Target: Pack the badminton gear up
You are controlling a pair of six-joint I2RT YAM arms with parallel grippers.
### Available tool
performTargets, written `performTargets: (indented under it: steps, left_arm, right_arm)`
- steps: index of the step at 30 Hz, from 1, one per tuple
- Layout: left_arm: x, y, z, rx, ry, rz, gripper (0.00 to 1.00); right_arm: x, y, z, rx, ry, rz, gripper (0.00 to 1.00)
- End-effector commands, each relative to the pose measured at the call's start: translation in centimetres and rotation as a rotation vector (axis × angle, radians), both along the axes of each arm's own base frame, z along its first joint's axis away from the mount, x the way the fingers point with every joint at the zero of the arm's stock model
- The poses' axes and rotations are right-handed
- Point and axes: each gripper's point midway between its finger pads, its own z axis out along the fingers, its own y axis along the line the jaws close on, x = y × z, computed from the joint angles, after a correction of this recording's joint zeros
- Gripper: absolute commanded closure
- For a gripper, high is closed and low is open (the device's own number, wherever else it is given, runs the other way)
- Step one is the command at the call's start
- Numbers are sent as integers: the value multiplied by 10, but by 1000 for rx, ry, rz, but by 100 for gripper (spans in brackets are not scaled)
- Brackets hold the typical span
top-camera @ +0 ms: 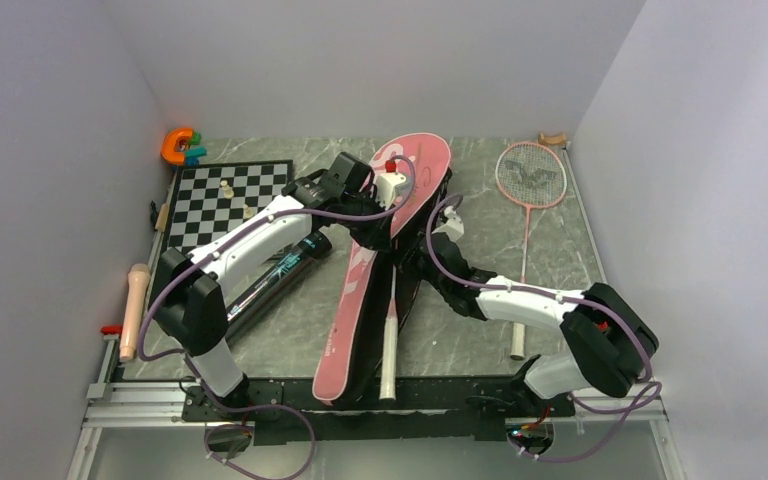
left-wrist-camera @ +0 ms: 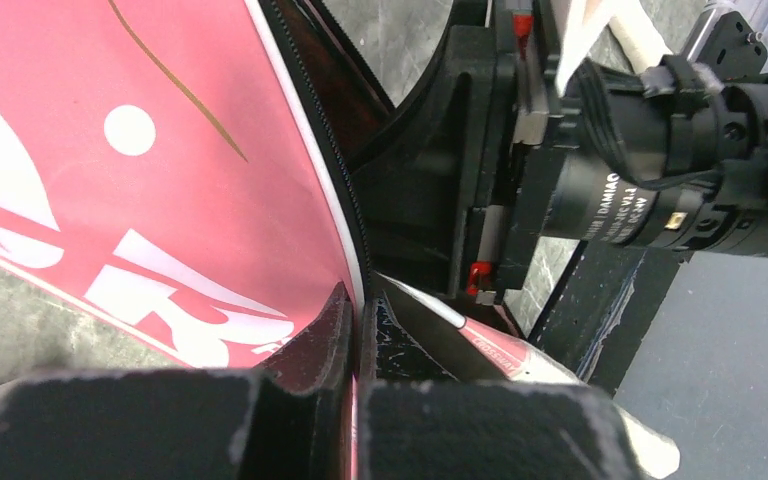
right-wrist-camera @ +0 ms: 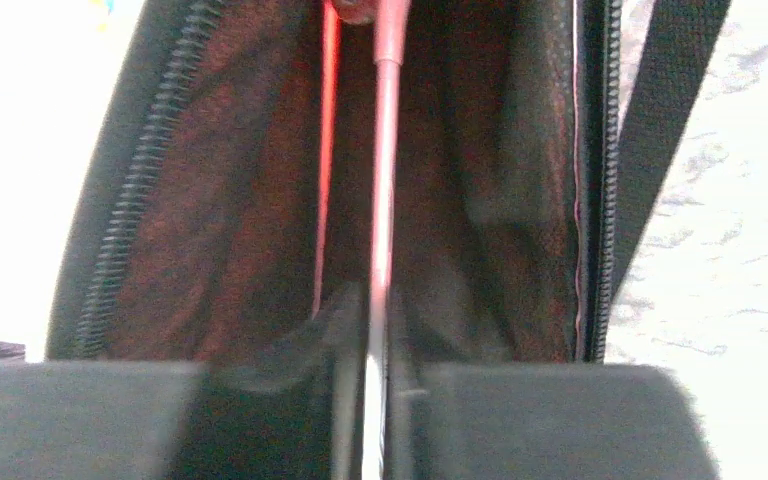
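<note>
One racket (right-wrist-camera: 384, 150) lies inside the pink bag (top-camera: 338, 335), right gripper (right-wrist-camera: 375, 300) opening around its shaft; left gripper (left-wrist-camera: 360, 305) pinches the flap.

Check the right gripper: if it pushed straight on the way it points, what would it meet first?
Probably the dark inner lining of the pink bag: the right gripper, opening around a racket shaft, points into the open mouth. How far in the lining sits is unclear.
</note>
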Motion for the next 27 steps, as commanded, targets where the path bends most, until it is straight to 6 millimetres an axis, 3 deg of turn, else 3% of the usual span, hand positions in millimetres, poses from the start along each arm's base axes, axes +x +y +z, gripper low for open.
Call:
performTargets:
  steps: [1,8,12,15,18,23,27]
  left_arm:
    - [0,-5,12,-56,-20,-25,100]
    - [6,1,12,-69,12,34,100]
    - [13,6,15,-82,20,63,100]
    - [18,11,16,-90,22,80,100]
    - [19,13,16,-94,26,88,100]
    - [20,16,13,-89,28,101,100]
    - [23,19,13,-84,23,111,100]
  right_arm:
    - [6,20,66,232,-126,58,67]
    - [-6,14,84,243,-70,134,33]
    - [2,-15,109,171,-71,113,27]
    - [15,-62,125,62,-72,1,26]
    - [30,-125,115,-83,26,-141,26]
    - [46,-233,77,-355,221,-405,27]
    - [49,-275,36,-435,344,-494,28]
